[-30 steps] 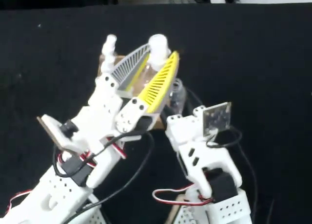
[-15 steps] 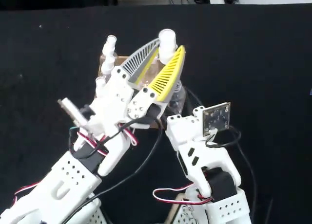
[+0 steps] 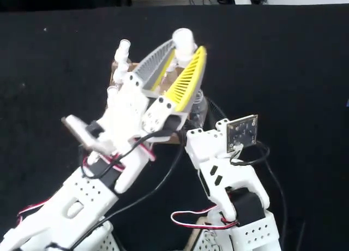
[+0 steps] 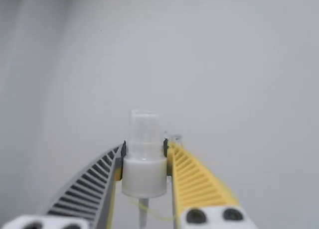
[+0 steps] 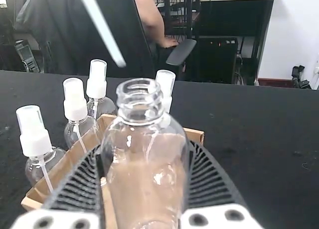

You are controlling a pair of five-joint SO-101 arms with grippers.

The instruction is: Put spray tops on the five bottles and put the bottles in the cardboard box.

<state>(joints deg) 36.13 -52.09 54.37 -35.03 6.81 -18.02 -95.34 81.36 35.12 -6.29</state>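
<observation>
Left gripper (image 4: 144, 148): clamping the spray top (image 4: 144, 174), drifting toward the top in the high view.
Right gripper (image 5: 144, 157): hugging the uncapped bottle (image 5: 142, 129), staying put.

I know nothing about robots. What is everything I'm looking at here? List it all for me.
capped bottles: four, clear with white tops, standing in the cardboard box
open bottle: one, clear, no top, held in the right claw
spray top: one, white, pinched in the left claw
cardboard box: one, brown, on the table
table: one, black
left claw: one, grey and yellow fingers, shut on the spray top
right claw: one, dark fingers, shut on the open bottle
</observation>
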